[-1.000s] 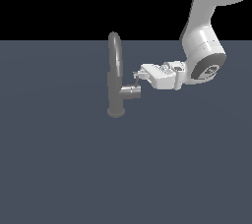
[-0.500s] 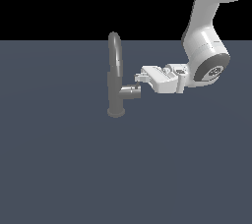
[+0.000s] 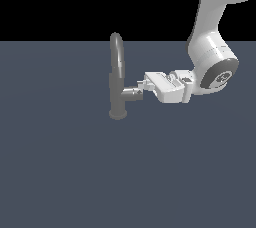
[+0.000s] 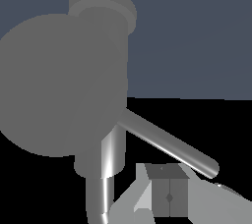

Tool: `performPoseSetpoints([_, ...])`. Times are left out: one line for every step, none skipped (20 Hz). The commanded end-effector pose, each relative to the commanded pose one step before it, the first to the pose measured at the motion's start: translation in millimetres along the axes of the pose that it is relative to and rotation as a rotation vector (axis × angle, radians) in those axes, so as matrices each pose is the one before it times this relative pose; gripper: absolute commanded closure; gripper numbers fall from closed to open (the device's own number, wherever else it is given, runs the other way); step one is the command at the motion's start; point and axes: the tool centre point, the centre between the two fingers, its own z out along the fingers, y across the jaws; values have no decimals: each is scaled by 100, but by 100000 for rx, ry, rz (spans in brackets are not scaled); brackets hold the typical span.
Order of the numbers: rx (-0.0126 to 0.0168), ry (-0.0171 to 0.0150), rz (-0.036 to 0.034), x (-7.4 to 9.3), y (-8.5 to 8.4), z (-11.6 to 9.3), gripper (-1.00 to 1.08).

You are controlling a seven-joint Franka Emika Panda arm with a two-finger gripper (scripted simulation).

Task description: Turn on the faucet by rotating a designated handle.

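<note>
The faucet (image 3: 117,74) stands upright on the dark floor, with its arched spout on top and its round base (image 3: 118,114) below. The handle (image 3: 131,93) is a short stub on the side toward the exterior view's right. My gripper (image 3: 142,87) comes in level from that side, its tips at the stub's outer end. In the wrist view the stub's round end (image 4: 59,85) fills the picture and the thin lever rod (image 4: 167,144) slants out from it. My gripper (image 4: 169,197) is shut, its fingertips pressed together beside the rod with nothing between them.
The flat dark grey floor (image 3: 65,172) stretches all around the faucet. My white arm (image 3: 212,67) comes down from the exterior view's upper right. Nothing else stands here.
My hand has sunk a little and drifted toward the exterior view's right, bringing the fingertips down to the handle's level. The handle shows no clear turn.
</note>
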Motion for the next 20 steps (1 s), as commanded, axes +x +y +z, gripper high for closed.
performPoseSetpoints([46,-96,663,1290,470,-37,108])
performPoseSetpoints([-8,-54,217,687,239,-11,108])
performPoseSetpoints([-8,-53,212,681,238,-11,108])
performPoseSetpoints([-7,-54,217,681,235,-11,108])
performPoseSetpoints([-7,-52,212,675,233,-12,108])
performPoseSetpoints([-6,-52,212,671,231,-12,108])
performPoseSetpoints([-5,-52,212,667,228,-12,108])
performPoseSetpoints([-4,-50,207,660,225,-13,108])
performPoseSetpoints([-2,-50,207,654,220,-15,108])
performPoseSetpoints([0,0,0,0,0,0,108])
performPoseSetpoints([-699,29,-3754,-2519,-1159,136,108])
performPoseSetpoints([37,-3,198,372,-106,-7,108])
performPoseSetpoints([36,-3,192,367,-105,-6,108])
performPoseSetpoints([36,-3,192,364,-104,-7,108])
performPoseSetpoints([35,-2,186,359,-103,-6,108])
performPoseSetpoints([35,-2,186,356,-102,-6,108])
performPoseSetpoints([35,-2,186,354,-101,-7,108])
performPoseSetpoints([35,-2,186,351,-100,-7,108])
performPoseSetpoints([34,-2,180,345,-99,-6,108])
performPoseSetpoints([34,-2,180,343,-98,-6,108])
